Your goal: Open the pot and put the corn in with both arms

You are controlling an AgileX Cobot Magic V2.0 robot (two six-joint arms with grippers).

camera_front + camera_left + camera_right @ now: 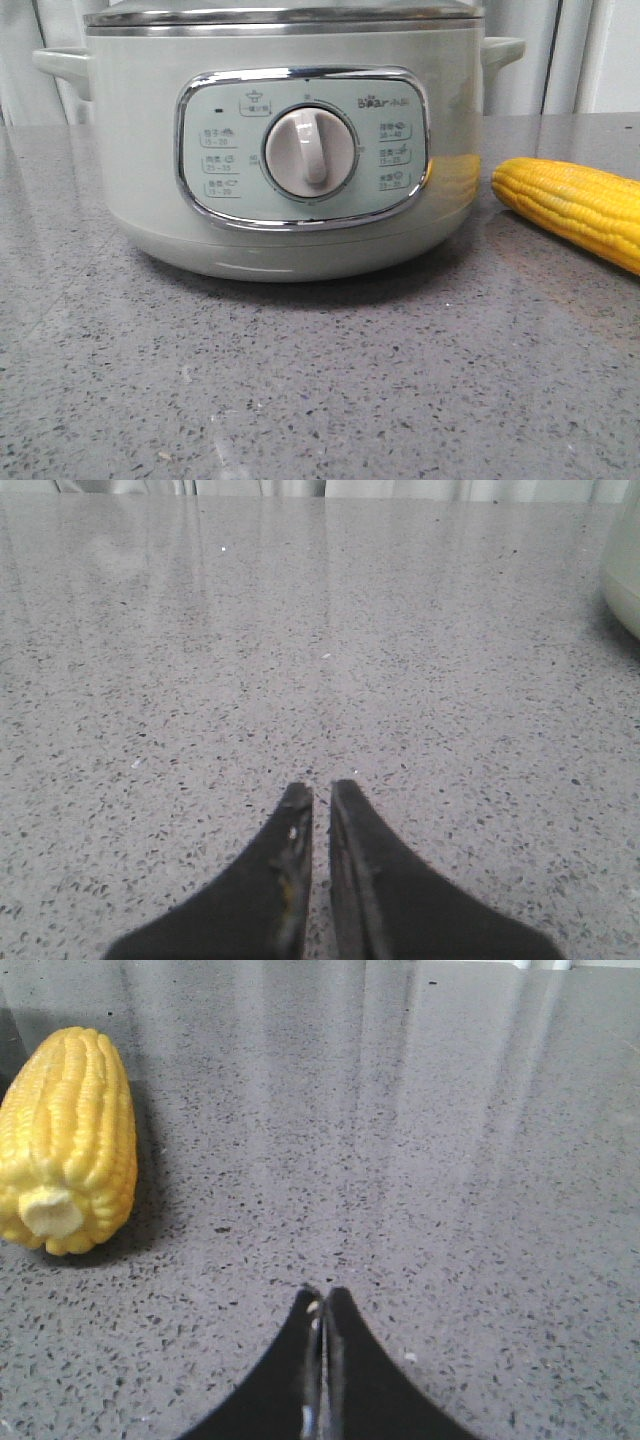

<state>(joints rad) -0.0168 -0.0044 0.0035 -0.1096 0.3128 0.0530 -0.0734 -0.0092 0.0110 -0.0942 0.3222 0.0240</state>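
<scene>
The pale sage-green pot (pixel 285 150) fills the middle of the front view, its lid rim (pixel 280 15) resting on top. A bright yellow corn (pixel 575 205) lies on the counter to the pot's right. In the right wrist view the corn (pixel 68 1140) lies off to one side of my right gripper (pixel 324 1295), which is shut with nothing in it. My left gripper (pixel 318 788) hangs low over bare counter, its jaws nearly touching and holding nothing. A sliver of the pot (pixel 622 560) shows at that view's edge. Neither gripper shows in the front view.
The speckled grey counter (pixel 300 380) spreads in front of the pot and around both grippers. Pale curtains (pixel 560 50) hang behind the pot. The pot's side handles (pixel 60 65) stick out on both sides.
</scene>
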